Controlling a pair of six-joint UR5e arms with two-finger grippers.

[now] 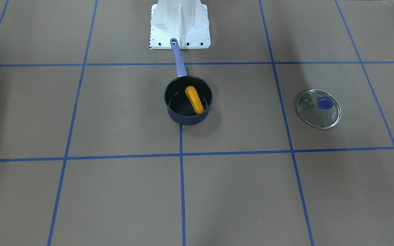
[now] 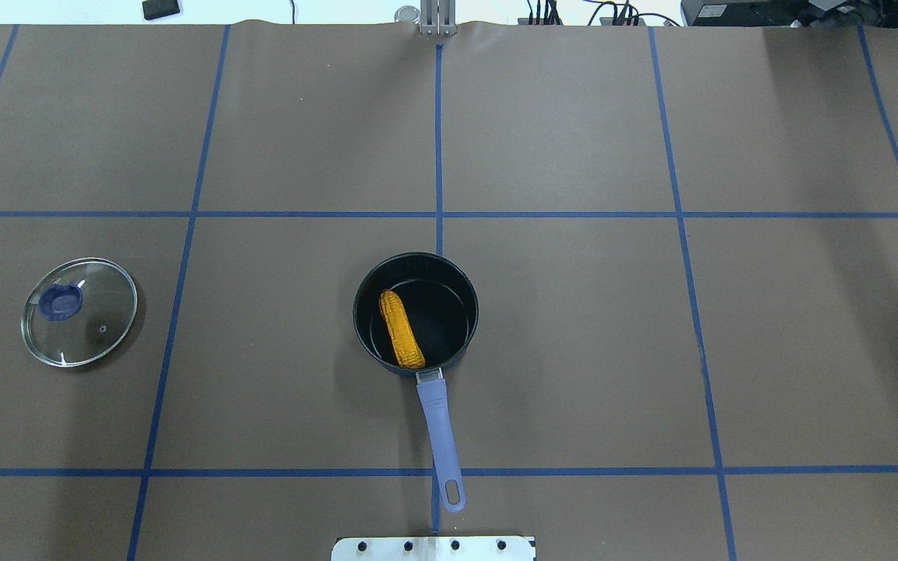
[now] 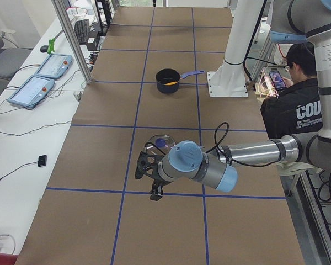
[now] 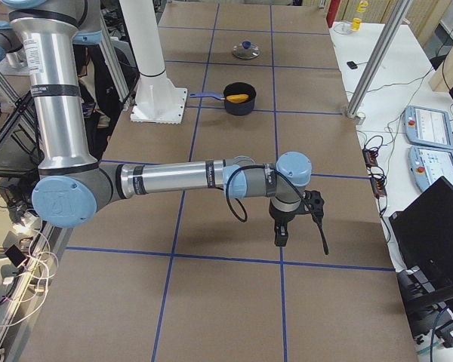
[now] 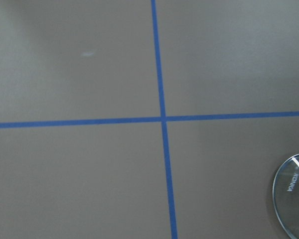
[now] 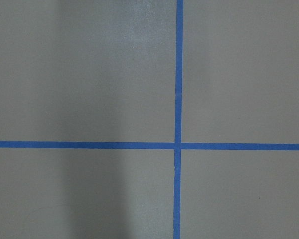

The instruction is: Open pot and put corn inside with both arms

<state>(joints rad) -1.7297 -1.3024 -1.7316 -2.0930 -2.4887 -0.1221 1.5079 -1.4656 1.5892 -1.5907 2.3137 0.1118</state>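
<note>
The dark blue pot (image 1: 186, 119) stands open at the table's middle, its long periwinkle handle (image 2: 439, 421) pointing toward the robot base. The orange-yellow corn (image 1: 194, 99) lies inside it, leaning against the wall; it also shows in the overhead view (image 2: 402, 329). The glass lid (image 2: 79, 312) with blue knob lies flat on the table, far to the robot's left. My left gripper (image 3: 148, 179) hangs above the table near the lid, seen only from the side. My right gripper (image 4: 281, 240) hangs over the table's right end. Both are open.
The white pedestal base (image 1: 180, 24) stands just behind the pot's handle. Blue tape lines cross the brown table. A seated person (image 3: 289, 83) is beside the robot. Pendants (image 4: 430, 124) lie on a side table.
</note>
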